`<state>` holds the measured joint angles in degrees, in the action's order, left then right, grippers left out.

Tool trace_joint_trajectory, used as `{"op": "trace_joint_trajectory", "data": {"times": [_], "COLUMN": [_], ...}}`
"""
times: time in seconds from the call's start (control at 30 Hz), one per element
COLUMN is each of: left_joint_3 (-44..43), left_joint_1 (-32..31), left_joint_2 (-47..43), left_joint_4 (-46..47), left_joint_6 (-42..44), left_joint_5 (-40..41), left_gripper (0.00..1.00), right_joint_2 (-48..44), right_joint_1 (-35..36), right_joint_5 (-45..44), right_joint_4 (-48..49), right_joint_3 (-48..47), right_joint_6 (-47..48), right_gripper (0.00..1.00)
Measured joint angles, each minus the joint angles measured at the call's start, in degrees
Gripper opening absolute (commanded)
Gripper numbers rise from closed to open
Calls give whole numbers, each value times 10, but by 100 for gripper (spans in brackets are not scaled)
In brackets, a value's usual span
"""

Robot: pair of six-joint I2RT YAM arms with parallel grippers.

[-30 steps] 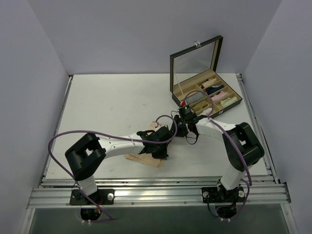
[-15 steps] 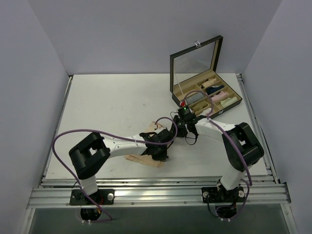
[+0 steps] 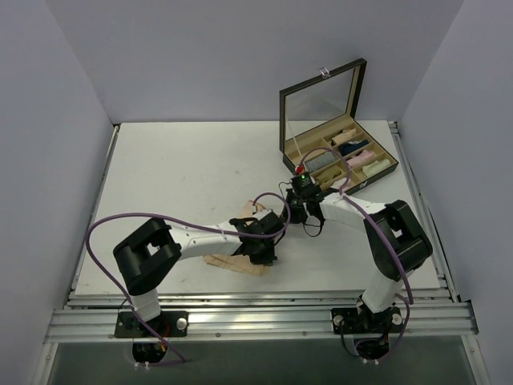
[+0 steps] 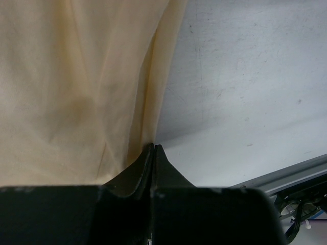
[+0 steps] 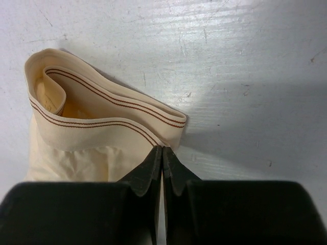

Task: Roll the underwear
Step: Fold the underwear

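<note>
underwear: small thin pale peach-beige cloth garment (image 3: 235, 264) lying on the white surface (image 3: 184, 172), bunched between the two arms, partly hidden under the left wrist in the top view
waistband: cream elastic band with thin brown stripes (image 5: 102, 122), folded in a loop just ahead of and left of the right fingers
left fingers: black pair (image 4: 154, 148) pressed tight together, no gap, pinching a folded edge of the cloth; cloth (image 4: 76, 87) spreads ahead and to the left of the tips, bare surface to the right of them
right fingers: black pair (image 5: 162, 149) closed tip to tip on the lower corner of the waistband; cloth body (image 5: 87, 158) sits left of the tips, bare surface ahead and right
left gripper, top view: (image 3: 263, 251) low over the cloth, near the right gripper (image 3: 292, 215)
box: dark box with raised glass lid (image 3: 323, 104), well beyond the right fingers, with cloth rolls in its compartments
cable: purple cable (image 3: 104, 228) looping off the left arm
</note>
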<state>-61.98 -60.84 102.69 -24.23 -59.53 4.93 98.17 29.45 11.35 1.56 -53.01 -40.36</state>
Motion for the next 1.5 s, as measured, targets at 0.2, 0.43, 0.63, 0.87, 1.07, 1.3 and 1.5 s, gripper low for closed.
{"op": "trace_joint_trajectory", "data": {"times": [0.2,0.43,0.63,0.87,1.07,1.3,1.5], "left_joint_3": [1,3,3,3,2,2,2], "left_joint_1": [0,-2,-2,-2,-2,-2,-2], "left_joint_2": [0,-2,-2,-2,-2,-2,-2], "left_joint_4": [0,0,0,-1,-2,-2,-2], "left_joint_6": [-3,-7,-12,-14,-15,-17,-18], "left_joint_5": [2,7,7,9,9,9,9], "left_gripper": [2,2,2,2,2,2,2], "right_joint_2": [1,17,20,17,17,17,17], "right_joint_1": [-2,-7,-9,-8,2,7,7], "right_joint_5": [0,-2,-6,-5,-5,-9,-27], "right_joint_4": [-4,-10,-24,-22,-21,-23,-55], "right_joint_3": [-15,-40,-37,-9,-9,-9,-28], "right_joint_6": [10,25,14,-5,-15,-22,-17], "right_gripper": [0,0,22,23,22,0,0]}}
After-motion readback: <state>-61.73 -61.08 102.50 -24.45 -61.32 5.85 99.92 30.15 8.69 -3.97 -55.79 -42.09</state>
